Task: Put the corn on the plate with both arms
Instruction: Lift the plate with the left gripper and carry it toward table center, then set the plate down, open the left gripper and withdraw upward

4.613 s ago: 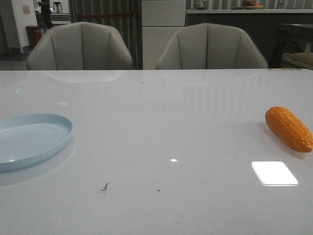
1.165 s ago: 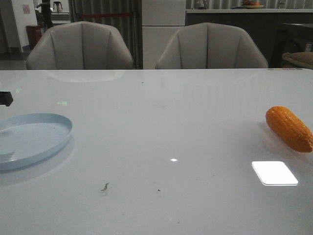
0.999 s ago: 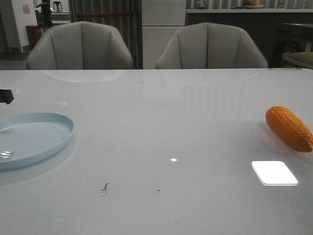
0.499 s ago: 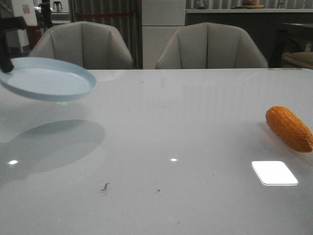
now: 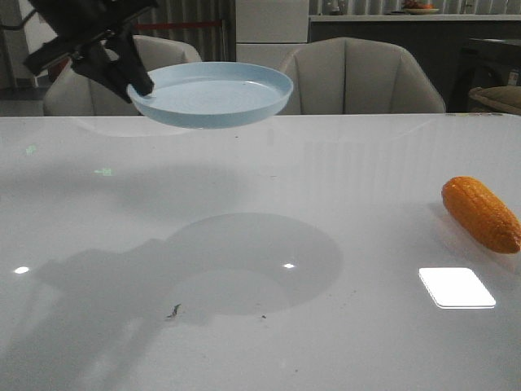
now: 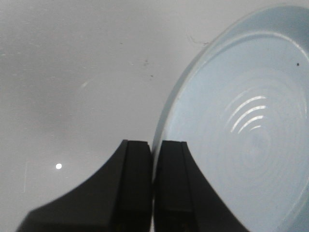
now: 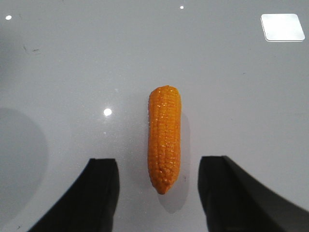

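The left gripper [image 6: 152, 188] pinches the rim of the plate [image 5: 213, 94], holding it level in the air near the middle of the table [image 5: 260, 244]. The corn [image 5: 480, 213] lies on the table at the far right edge, well apart from the plate. The right gripper [image 7: 157, 193] is held back from it with its fingers spread wide, not yet around the cob (not touching it). To do this step well, keep the plate flat, lower it centrally, and release only on contact.
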`<move>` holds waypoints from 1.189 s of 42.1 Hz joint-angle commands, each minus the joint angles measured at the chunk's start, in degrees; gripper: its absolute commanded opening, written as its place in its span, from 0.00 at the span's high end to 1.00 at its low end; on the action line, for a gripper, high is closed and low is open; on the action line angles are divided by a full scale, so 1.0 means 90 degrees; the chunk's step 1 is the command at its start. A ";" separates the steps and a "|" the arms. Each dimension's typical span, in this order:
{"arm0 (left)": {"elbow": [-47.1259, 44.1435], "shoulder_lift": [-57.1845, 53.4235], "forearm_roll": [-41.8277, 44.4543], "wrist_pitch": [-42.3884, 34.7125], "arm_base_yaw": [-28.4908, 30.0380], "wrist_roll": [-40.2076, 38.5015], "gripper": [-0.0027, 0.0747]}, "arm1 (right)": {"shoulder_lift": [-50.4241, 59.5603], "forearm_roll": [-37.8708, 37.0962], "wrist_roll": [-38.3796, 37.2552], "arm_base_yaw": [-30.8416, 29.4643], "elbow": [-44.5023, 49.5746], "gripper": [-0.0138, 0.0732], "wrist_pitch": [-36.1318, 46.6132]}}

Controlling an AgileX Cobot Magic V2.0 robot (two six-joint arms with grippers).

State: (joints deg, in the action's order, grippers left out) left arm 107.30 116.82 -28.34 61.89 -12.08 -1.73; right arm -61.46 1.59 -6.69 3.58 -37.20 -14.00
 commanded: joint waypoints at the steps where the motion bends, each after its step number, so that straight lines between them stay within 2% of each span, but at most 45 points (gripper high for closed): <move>1: 0.0206 -0.0288 -0.0208 -0.0370 -0.0255 -0.0045 0.84 | 0.0085 0.0038 0.0019 -0.0005 -0.0217 0.29 0.0432; 12: 0.0206 0.0134 0.0005 -0.0472 -0.0618 -0.0045 0.84 | 0.0085 0.0038 0.0019 -0.0005 -0.0217 0.29 0.0432; 29: 0.0206 0.1041 -0.0007 0.0338 -0.0701 0.0136 0.82 | 0.0085 0.0038 0.0019 -0.0005 -0.0217 0.29 0.0432; 32: 0.0206 0.1123 -0.0016 0.0469 -0.0701 0.0313 0.76 | 0.0085 0.0038 0.0019 -0.0005 -0.0217 0.29 0.0432; 40: 0.0256 0.1173 0.0006 0.0475 -0.0701 0.0438 0.47 | 0.0085 0.0038 0.0019 -0.0005 -0.0217 0.29 0.0427; 42: 0.0343 0.1173 0.0006 0.0440 -0.0701 0.0438 0.43 | 0.0085 0.0038 0.0019 -0.0005 -0.0217 0.29 0.0427; 50: 0.1215 0.1173 0.0116 0.0525 -0.0617 0.0606 0.42 | 0.0085 0.0038 0.0019 -0.0005 -0.0217 0.29 0.0439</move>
State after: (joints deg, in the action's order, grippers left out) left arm 113.24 131.20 -25.69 66.42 -17.88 3.06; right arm -61.46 1.62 -6.69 3.58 -37.20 -14.00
